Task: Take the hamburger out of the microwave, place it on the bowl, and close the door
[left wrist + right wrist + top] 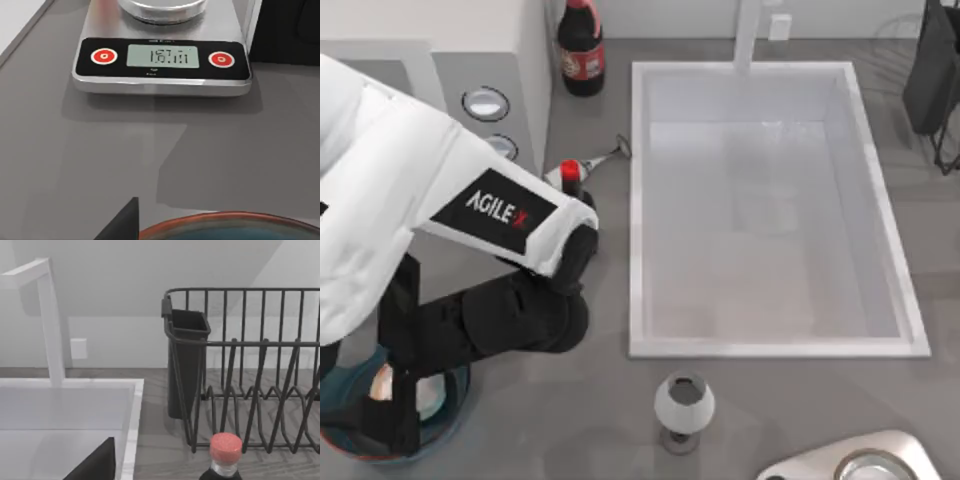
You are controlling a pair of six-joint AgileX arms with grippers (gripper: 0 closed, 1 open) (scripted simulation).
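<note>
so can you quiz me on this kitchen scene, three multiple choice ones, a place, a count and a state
1. Where is the dark bottle with the red label?
a) on the counter between the microwave and the sink
b) in the dish rack
c) inside the bowl

2. How many red buttons are on the scale?
a) one
b) two
c) four

3. How does the goblet stand?
a) lying on its side
b) upside down
c) upright

Answers:
1: a, the top view shows it by the microwave's side, near the sink's far corner.
2: b, one sits on each side of the display in the left wrist view.
3: c, its open mouth faces up in the top view.
</note>
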